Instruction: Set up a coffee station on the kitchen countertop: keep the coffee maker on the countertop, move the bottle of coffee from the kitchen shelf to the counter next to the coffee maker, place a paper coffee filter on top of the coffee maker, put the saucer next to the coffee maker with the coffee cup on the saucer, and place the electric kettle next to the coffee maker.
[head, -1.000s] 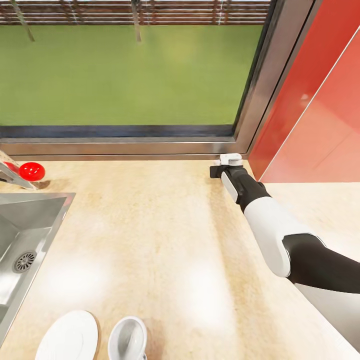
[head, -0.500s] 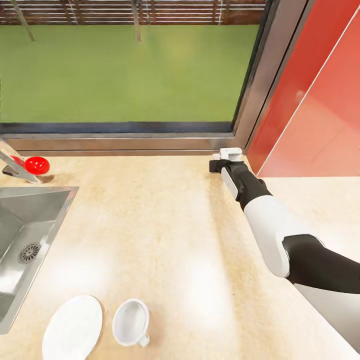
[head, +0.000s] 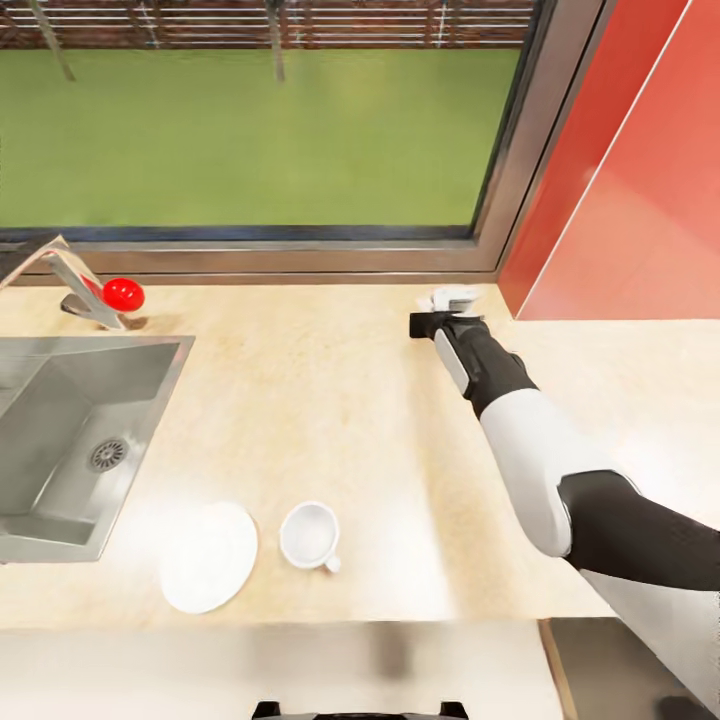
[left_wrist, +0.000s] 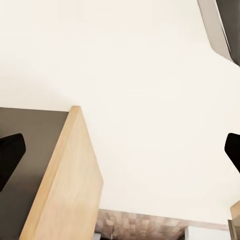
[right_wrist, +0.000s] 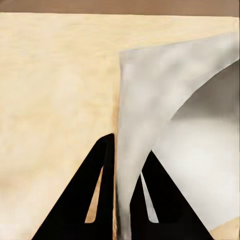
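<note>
Your right gripper (right_wrist: 120, 200) is pinched on the filter (right_wrist: 165, 130) at the counter's (head: 330, 400) far right — edge-on, so it lifts clean. Left fingers (left_wrist: 10, 157) are spread, empty. Saucer (head: 208, 557) and cup (head: 310, 536) sit near.

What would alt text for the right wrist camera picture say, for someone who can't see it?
Two black fingers of the right gripper pinch the edge of a thin white paper coffee filter, which fans out and curls away from them. Beneath it lies the light wood-toned kitchen countertop, with a darker brown strip along its far edge.
</note>
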